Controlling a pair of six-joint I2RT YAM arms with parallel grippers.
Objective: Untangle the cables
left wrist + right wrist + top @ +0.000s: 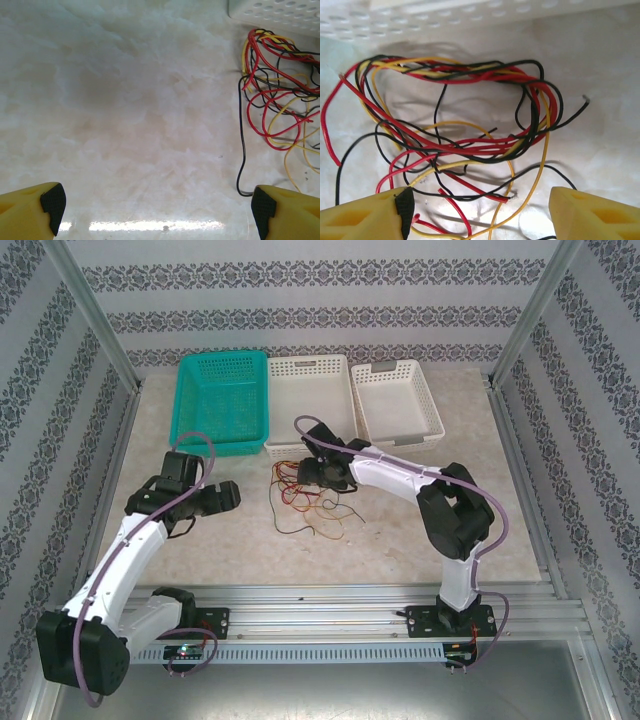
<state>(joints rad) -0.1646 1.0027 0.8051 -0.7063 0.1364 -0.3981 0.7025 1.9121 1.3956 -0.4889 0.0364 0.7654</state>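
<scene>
Cables (470, 145): light, limp, snag-prone tangle; best taken at a loose end. Right gripper (480, 205) spread wide over them; left gripper (157, 202) spread wide, empty.

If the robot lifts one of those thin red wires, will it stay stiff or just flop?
Probably floppy: the red wire lies in loose curls on the table. Likely light, being so thin. It may drag neighbours along, since black wires and yellow wires loop through it.

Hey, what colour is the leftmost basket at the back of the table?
The leftmost basket is teal green with a fine mesh pattern, clearest in the top external view.
</scene>
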